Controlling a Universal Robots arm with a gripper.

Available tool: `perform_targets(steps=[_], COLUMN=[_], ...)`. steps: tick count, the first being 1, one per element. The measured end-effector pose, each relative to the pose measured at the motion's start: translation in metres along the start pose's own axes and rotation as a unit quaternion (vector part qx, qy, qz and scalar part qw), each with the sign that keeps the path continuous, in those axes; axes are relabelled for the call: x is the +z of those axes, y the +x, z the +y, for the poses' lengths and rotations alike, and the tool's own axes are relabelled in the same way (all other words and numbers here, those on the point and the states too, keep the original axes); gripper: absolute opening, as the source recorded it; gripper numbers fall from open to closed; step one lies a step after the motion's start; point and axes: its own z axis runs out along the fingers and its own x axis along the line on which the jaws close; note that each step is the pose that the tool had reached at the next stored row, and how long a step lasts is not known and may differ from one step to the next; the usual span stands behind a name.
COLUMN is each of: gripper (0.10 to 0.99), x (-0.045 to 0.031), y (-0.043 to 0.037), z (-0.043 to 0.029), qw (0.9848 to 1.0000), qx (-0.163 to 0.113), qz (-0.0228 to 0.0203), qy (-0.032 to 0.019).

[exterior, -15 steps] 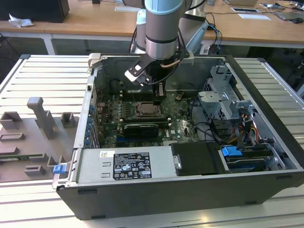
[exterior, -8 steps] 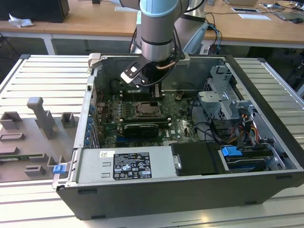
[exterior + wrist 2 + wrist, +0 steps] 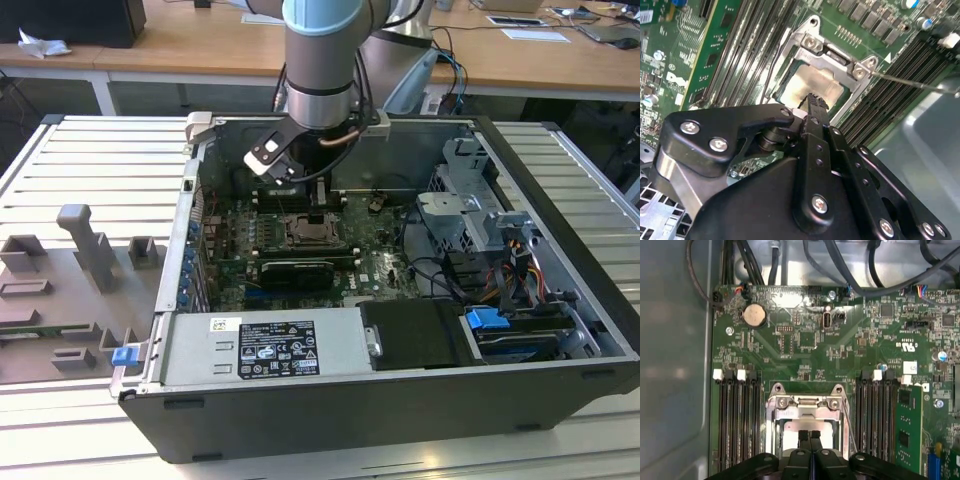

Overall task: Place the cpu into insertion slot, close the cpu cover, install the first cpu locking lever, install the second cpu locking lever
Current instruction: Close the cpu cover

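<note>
My gripper (image 3: pixel 809 436) is shut with nothing between its black fingers. Its tip hangs right over the insertion slot (image 3: pixel 310 235) in the middle of the motherboard. The cpu (image 3: pixel 817 85) lies in the slot, its pale silver face showing. The silvery cpu cover (image 3: pixel 807 401) lies down around it as a frame, its window over the chip. In the second wrist view the gripper (image 3: pixel 816 100) is at the edge of the chip's face; contact I cannot tell. A thin wire locking lever (image 3: pixel 910 80) sticks out from one corner of the cover. It also runs beside the socket as the lever (image 3: pixel 850 427).
Long black memory slots (image 3: pixel 737 425) flank the socket on both sides. The open computer case (image 3: pixel 560 260) has tall walls, drive cages and cables at the exterior view's right. A power supply (image 3: pixel 270 345) lies along the front. Grey fixtures (image 3: pixel 85 250) stand on the table at the left.
</note>
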Motion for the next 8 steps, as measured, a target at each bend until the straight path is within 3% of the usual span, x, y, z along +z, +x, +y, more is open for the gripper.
perform_targets(steps=[8], gripper=[0.106], x=[-0.0004], y=[0.0001], z=[-0.0089], qw=[1.0000], qx=[0.000], qz=[0.0000], qy=[0.0000])
